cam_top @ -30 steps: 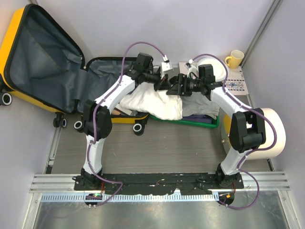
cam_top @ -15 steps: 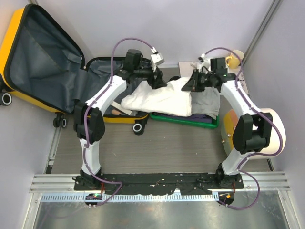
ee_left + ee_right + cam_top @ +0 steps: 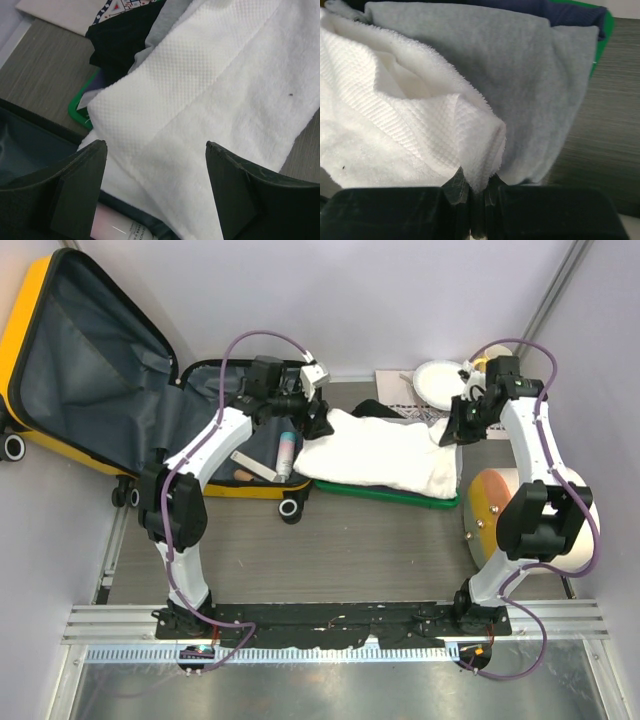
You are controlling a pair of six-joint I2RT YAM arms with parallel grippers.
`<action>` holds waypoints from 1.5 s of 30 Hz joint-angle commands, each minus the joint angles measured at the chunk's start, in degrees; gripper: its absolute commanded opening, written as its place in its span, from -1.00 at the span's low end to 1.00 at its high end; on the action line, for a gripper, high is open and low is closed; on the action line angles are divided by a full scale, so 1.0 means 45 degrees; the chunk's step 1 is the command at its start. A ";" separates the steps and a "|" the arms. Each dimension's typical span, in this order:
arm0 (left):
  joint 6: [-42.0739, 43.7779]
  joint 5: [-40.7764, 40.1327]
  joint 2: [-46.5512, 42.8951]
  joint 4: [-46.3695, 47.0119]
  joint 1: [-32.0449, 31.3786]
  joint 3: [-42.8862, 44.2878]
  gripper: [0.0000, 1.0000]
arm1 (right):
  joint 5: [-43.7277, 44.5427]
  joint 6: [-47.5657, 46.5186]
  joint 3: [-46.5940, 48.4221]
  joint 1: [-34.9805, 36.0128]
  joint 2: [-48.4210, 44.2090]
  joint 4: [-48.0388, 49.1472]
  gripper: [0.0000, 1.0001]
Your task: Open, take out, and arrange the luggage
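The luggage, a yellow hard-shell suitcase with dark grey lining, lies open at the left, and its lower half holds a pink-white bottle. A white towel is stretched across the green tray. My left gripper hovers open over the towel's left end, its jaws wide apart with nothing between them. My right gripper is shut on the towel's right corner; the pinched fold rises from between the jaws.
Grey cloth, a black garment and navy cloth lie in the tray under the towel. A cream cylinder with an orange end stands at the right. A white plate sits at the back right.
My left gripper let go of the towel, opened and drew back left toward the suitcase. My right gripper shut on the towel and pulled it right, spreading it over the tray.
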 commanded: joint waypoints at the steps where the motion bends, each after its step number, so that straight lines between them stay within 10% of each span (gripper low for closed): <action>1: -0.0001 -0.0286 -0.0675 -0.0334 0.0292 -0.0419 0.66 | 0.2004 -0.0809 0.0109 -0.0534 -0.0063 0.0565 -0.98; 15: -0.0236 -0.0327 -0.1203 -0.0334 0.0449 -0.1319 0.65 | 0.2026 -0.0007 0.1907 -0.1277 0.0484 0.2754 -0.98; 22: 0.1225 0.0496 -0.0833 -0.1641 -0.0389 -0.0326 0.57 | 0.2203 -0.0592 -0.0608 -0.1141 0.0581 0.2875 -0.96; 25: 0.1853 0.0145 -0.0560 -0.1936 -0.0995 -0.0109 0.57 | 0.1930 -0.0729 -0.0498 -0.0907 0.0718 0.2309 0.14; 28: 0.1640 0.0065 -0.0227 -0.1936 -0.1328 0.0184 0.60 | 0.2105 -0.1273 0.0513 -0.0828 0.0737 0.2056 0.50; 37: -0.0839 0.0163 0.0204 -0.1525 -0.0548 0.1063 0.64 | 0.1929 -0.3286 0.2747 0.1390 0.0172 0.0279 0.58; 45: -0.1213 0.0241 -0.0498 -0.1877 0.0448 0.0752 0.66 | 0.2123 -0.3465 -0.0237 0.4772 -0.0376 0.0705 0.58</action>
